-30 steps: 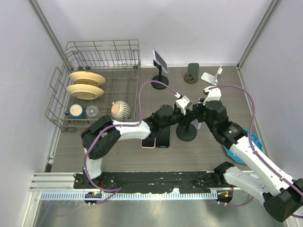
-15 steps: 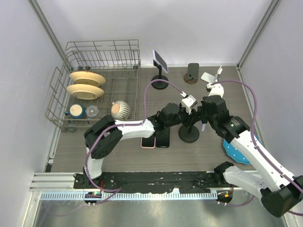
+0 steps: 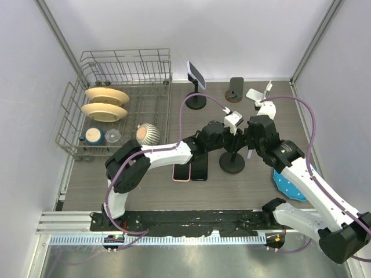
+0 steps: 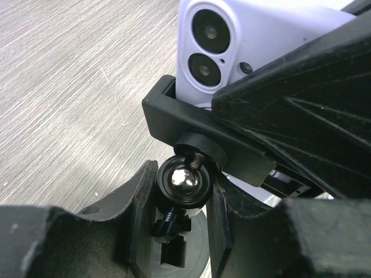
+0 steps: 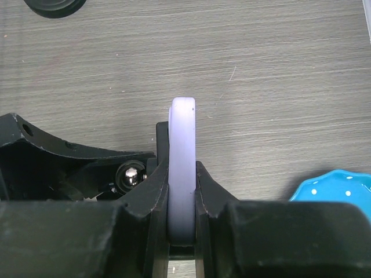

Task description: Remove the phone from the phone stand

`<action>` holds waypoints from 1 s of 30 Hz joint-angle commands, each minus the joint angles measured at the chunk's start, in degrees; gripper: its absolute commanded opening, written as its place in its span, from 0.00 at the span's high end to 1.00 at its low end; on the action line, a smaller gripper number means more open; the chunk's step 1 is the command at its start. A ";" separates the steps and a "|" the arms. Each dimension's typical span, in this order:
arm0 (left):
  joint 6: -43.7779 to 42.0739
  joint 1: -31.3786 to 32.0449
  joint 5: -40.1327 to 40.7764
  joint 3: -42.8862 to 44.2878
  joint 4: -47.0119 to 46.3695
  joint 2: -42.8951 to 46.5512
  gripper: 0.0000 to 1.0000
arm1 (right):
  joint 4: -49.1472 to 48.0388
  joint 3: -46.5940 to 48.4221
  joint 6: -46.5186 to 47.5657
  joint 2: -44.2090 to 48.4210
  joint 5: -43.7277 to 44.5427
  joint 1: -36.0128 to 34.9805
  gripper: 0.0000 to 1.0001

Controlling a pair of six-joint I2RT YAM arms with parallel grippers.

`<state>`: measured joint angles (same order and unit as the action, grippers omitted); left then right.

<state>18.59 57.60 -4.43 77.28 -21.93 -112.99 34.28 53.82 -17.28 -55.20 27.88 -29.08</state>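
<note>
A lavender phone (image 4: 232, 52) sits in the black cradle of a phone stand (image 3: 232, 164) at the table's middle. My left gripper (image 4: 182, 194) is shut on the stand's ball joint (image 4: 184, 180), just below the cradle. My right gripper (image 5: 182, 194) is shut on the phone (image 5: 182, 133), which shows edge-on between its pads, still seated in the cradle. In the top view the left gripper (image 3: 226, 138) and right gripper (image 3: 243, 139) meet above the stand's round base and hide most of the phone.
Two phones (image 3: 191, 168) lie flat left of the stand. Another stand holding a phone (image 3: 196, 74), a dark stand (image 3: 235, 88) and a white stand (image 3: 259, 92) line the back. A dish rack (image 3: 116, 69) stands at the left and a blue plate (image 3: 290, 185) at the right.
Both grippers and the stand have shifted slightly right. Both grips are unchanged.
</note>
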 commanded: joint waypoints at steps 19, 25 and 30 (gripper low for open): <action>2.06 -5.49 17.70 -14.08 -16.56 3.30 1.00 | 9.84 1.37 -6.98 -0.79 5.43 4.46 0.99; 0.58 -3.12 16.82 -14.17 -15.86 3.21 1.00 | 6.06 0.76 -6.54 -0.87 4.47 6.58 0.99; -1.27 -0.92 16.38 -13.03 -14.01 2.51 1.00 | 2.20 1.28 -6.45 -0.96 3.67 6.58 0.99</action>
<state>19.84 58.41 1.39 64.99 -40.99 -110.85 35.00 54.70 -26.52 -57.06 24.84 -24.43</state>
